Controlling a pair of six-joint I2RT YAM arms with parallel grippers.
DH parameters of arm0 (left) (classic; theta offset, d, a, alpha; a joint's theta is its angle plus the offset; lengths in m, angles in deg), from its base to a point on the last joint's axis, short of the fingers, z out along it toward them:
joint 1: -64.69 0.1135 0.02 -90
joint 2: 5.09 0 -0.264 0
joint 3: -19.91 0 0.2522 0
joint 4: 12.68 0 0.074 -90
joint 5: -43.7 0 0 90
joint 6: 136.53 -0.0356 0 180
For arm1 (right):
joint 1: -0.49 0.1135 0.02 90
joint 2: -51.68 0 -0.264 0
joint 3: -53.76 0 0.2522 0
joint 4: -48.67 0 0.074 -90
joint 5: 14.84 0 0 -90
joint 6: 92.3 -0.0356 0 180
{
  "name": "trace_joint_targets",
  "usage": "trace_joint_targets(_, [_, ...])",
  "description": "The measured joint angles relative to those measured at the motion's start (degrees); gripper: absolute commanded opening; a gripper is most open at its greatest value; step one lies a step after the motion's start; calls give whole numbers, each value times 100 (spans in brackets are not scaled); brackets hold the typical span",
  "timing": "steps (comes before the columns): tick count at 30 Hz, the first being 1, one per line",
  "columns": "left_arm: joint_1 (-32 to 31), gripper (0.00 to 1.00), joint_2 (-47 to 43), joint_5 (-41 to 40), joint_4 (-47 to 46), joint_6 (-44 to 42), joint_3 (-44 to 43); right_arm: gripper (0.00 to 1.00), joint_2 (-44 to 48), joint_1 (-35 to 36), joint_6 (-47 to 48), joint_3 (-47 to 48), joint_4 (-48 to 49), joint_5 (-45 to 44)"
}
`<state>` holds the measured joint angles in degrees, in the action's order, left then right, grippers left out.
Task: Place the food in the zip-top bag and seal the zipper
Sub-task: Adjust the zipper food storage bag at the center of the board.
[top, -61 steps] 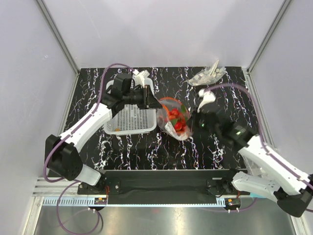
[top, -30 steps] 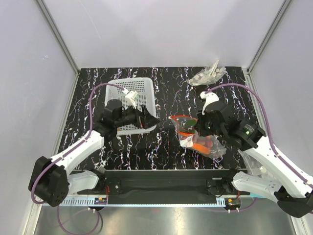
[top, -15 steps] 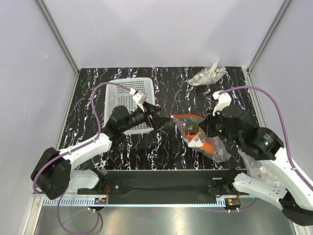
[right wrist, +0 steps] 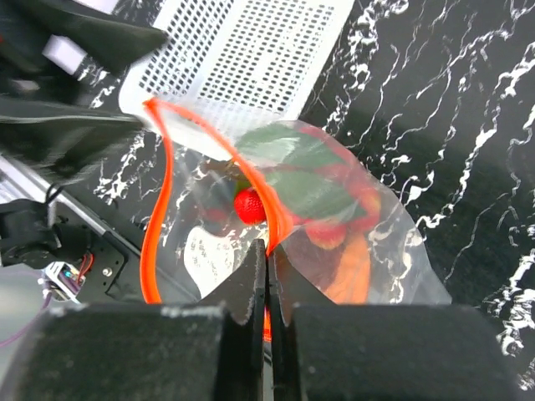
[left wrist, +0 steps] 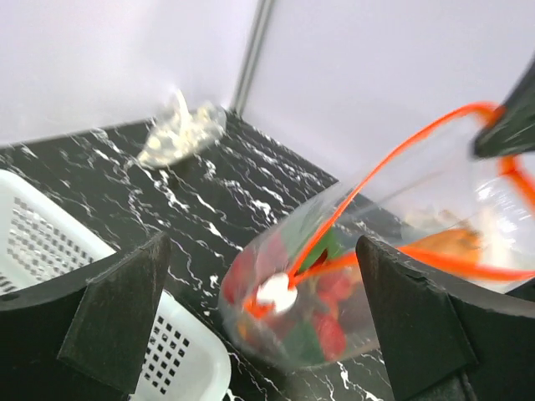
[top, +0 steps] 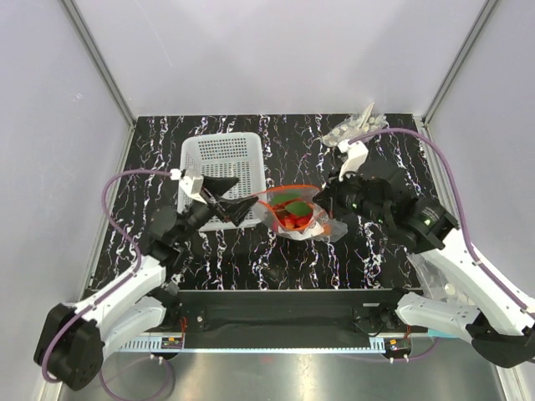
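The zip-top bag (top: 294,215) hangs open in mid-table, its orange zipper (top: 288,189) forming a loop. Inside lies the food (top: 292,217): red pieces (right wrist: 248,205), a green leaf (right wrist: 301,188) and an orange piece (right wrist: 351,267). My right gripper (right wrist: 268,251) is shut on the zipper strip at the bag's right end (top: 328,203). My left gripper (top: 236,196) stands open just left of the bag's mouth. In the left wrist view its fingers (left wrist: 117,317) flank the bag (left wrist: 309,292) without touching it, and the zipper (left wrist: 376,167) runs up to the right.
A white lattice basket (top: 221,159) lies behind the left gripper, also seen in the wrist views (left wrist: 50,251) (right wrist: 251,50). A greyish plastic wad (top: 358,129) sits at the back right (left wrist: 180,134). Grey walls close in the black marbled table (top: 150,167).
The right gripper has carried the bag from the front right back toward mid-table. The left arm has drawn back to the near left, its open jaws now facing the bag's mouth.
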<state>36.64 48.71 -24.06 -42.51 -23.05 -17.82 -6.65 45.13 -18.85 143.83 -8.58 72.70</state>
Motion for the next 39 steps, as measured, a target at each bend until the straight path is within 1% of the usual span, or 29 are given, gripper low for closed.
trace_joint_targets(3, [13, 99, -525, -166, 50, -68, 236, 0, 74, -2, -92, -538, 315, -17])
trace_joint_targets(5, [22, 99, -693, -214, 9, -105, 365, 0, 151, -35, -195, -1010, 439, -50])
trace_joint_targets(8, [35, 99, -603, -208, -7, -116, 457, 0, 321, -177, -376, -1617, 590, -109])
trace_joint_targets(11, [66, 97, -254, -136, -46, -114, 474, 0, 555, -308, -498, -1849, 634, -184])
trace_joint_targets(13, [105, 94, 2, 15, -192, -87, 507, 0, 723, -413, -557, -1888, 654, -229])
trace_joint_targets(16, [160, 93, 306, 389, -566, -28, 610, 0, 870, -632, -623, -1893, 750, -260])
trace_joint_targets(23, [177, 95, 758, 1300, -1814, 238, 868, 0, 693, -1322, -686, -1893, 822, -125])
trace_joint_targets(29, [177, 96, 1097, 1753, -2540, 264, 868, 0, 597, -1506, -678, -1893, 874, 22])
trace_joint_targets(35, [164, 92, 1545, 2109, -2726, 221, 820, 0, 350, -1617, -636, -1869, 907, 109])
trace_joint_targets(36, [144, 91, 1600, 2131, -2708, 168, 782, 0, 326, -1626, -627, -1869, 909, 131])
trace_joint_targets(37, [116, 86, 1639, 2133, -2667, 105, 730, 0, 313, -1639, -616, -1869, 914, 175])
trace_joint_targets(39, [35, 84, 1665, 2133, -2503, -81, 579, 0, 317, -1655, -588, -1867, 927, 236])
